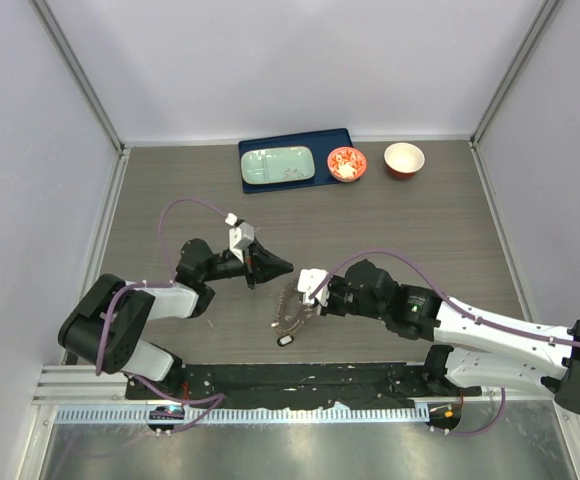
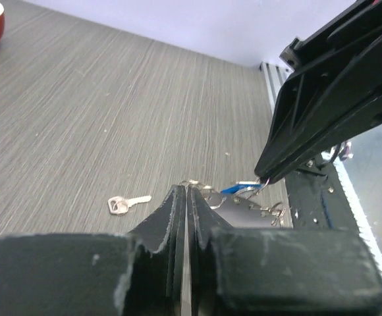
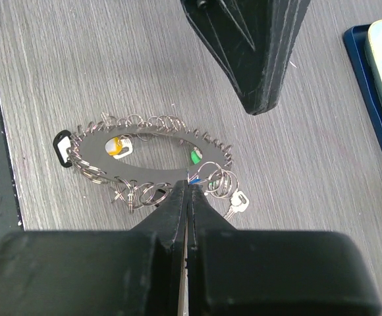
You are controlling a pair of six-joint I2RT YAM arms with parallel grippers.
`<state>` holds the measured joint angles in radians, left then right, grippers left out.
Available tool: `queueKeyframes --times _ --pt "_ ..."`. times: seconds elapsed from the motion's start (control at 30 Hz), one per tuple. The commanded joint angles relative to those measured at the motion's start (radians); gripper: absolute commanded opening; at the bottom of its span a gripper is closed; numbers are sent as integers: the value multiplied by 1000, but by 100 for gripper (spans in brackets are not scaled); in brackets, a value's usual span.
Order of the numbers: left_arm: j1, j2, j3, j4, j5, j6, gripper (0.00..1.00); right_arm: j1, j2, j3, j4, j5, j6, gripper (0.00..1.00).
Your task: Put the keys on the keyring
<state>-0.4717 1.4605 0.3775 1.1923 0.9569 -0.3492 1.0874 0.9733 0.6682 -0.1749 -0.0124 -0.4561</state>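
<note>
The keyring (image 3: 95, 157) hung above the grey table (image 1: 420, 230), near the front edge and between the two arms. It was a flat dark ring with lots of little wire loops all round its rim. In the top view it looked tipped up on one side.

The right gripper (image 3: 188, 187) was pinched shut on the near rim of the keyring. A tiny blue key head (image 2: 244, 189) showed right at its tips. I could not tell if the fingers touched the blue bit too.

A yellow key head (image 3: 117, 146) and a green key head (image 3: 195, 157) peeked out at the ring. A small black clip (image 3: 62, 146) hung off its left end. A silver key (image 2: 126, 203) lay flat on the table near the loops.

The left gripper (image 1: 278, 266) hung in the air just beside the right one, a little above the ring. Its fingers were pressed together and I saw nothing between them (only a thin dark line).

Far at the back sat a blue tray (image 1: 330, 140) with a pale green plate (image 1: 278, 166) on it. A patterned red bowl (image 1: 347, 164) sat at the tray's right end, and a plain red bowl (image 1: 404, 159) stood just past it.
</note>
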Motion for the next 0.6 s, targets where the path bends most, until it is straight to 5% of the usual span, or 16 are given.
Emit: queueKeyframes --times 0.0,0.03,0.13,0.57 --pt "-1 1 -18 276 29 -51 18 8 -22 7 74 -6 13 1" --pt "-1 6 -22 276 46 -28 31 8 -24 8 75 -8 13 1" --pt "-1 52 9 273 158 42 44 8 -28 14 69 -11 5 1" --pt "-48 227 175 288 410 -11 45 8 -21 30 71 -15 -6 1"
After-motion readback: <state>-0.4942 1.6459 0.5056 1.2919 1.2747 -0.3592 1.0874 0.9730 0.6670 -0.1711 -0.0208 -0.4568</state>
